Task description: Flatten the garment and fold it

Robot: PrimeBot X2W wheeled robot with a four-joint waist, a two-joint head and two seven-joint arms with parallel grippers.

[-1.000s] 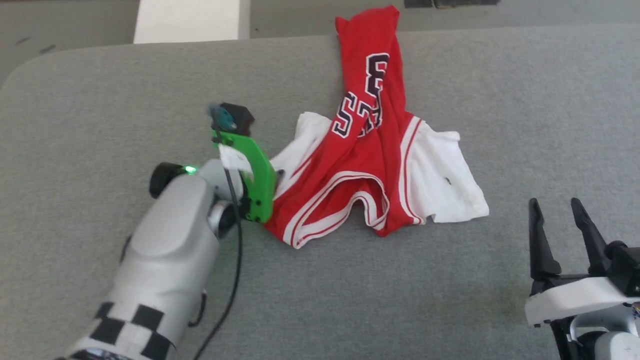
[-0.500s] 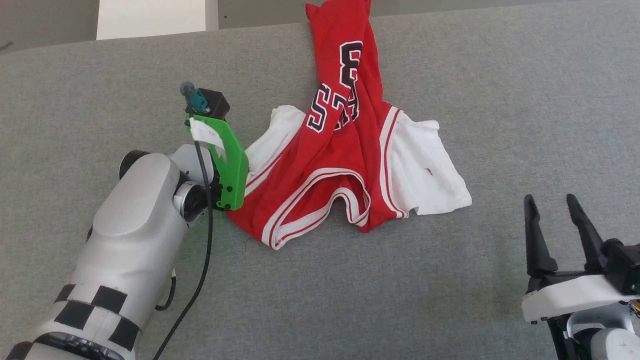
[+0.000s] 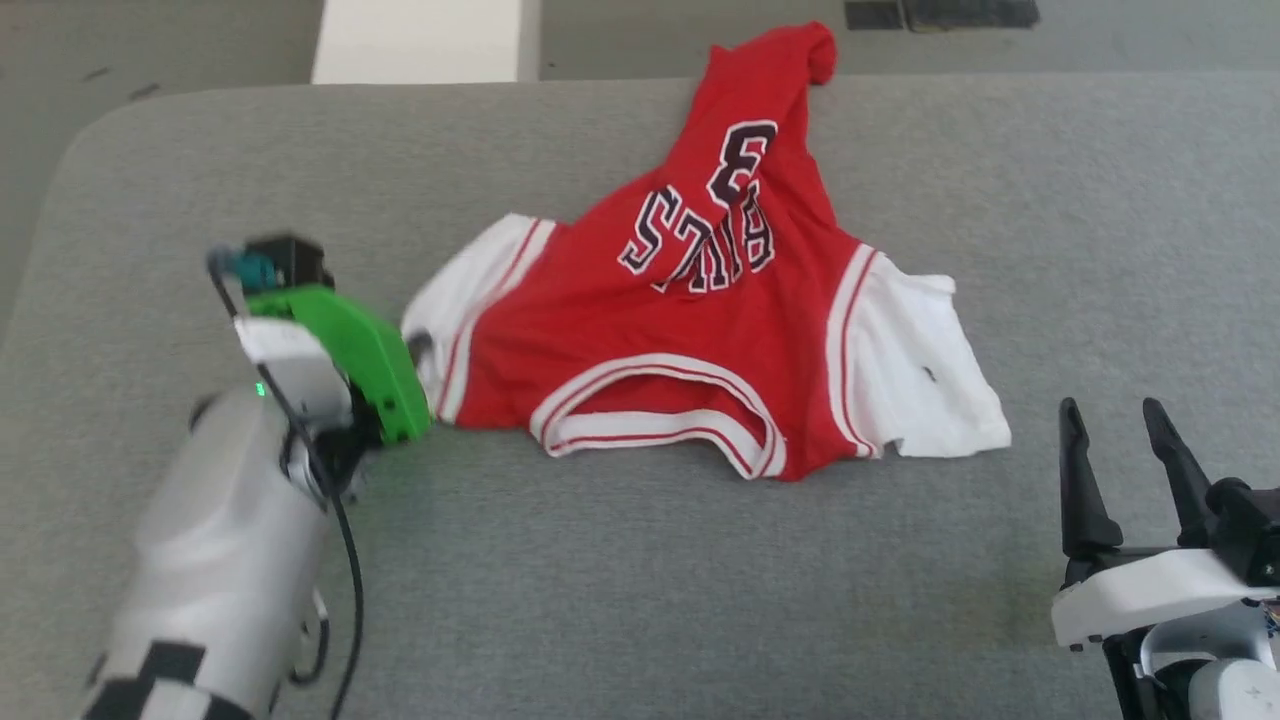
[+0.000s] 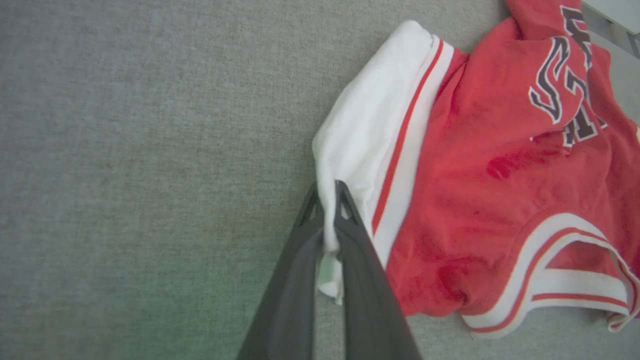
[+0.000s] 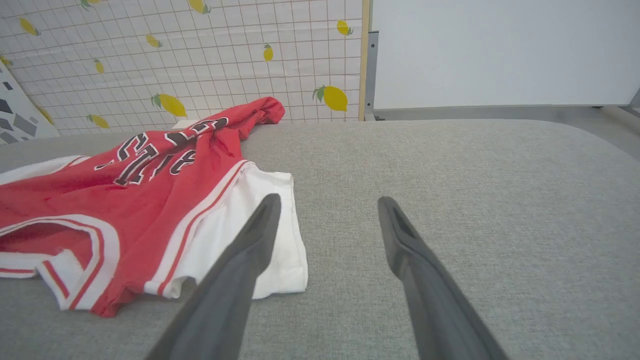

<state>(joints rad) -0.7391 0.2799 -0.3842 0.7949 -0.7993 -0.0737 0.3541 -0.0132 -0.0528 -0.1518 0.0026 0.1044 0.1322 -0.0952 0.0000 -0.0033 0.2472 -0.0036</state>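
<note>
The garment [image 3: 690, 340] is a red jersey T-shirt with white sleeves and black lettering, lying rumpled on the grey table, collar toward me and its far end bunched at the table's back edge. My left gripper [image 4: 327, 192] is shut on the edge of the garment's [image 4: 480, 165] white left sleeve, the cloth pinched between its dark fingers. In the head view the green wrist mount hides those fingers at the sleeve [image 3: 450, 300]. My right gripper [image 3: 1115, 415] stands open near the front right, apart from the garment's [image 5: 130, 200] right sleeve [image 3: 920, 370]. Its fingers [image 5: 250, 250] hold nothing.
The grey padded table [image 3: 640, 600] reaches a rounded back-left corner, with floor and a white board [image 3: 420, 40] beyond. A lemon-patterned tiled wall [image 5: 200, 60] and a white panel [image 5: 500, 50] stand behind the table.
My left gripper has shut on the white left sleeve and pulled it leftward, spreading the garment wider. The head camera has shifted. The right gripper has stayed put.
</note>
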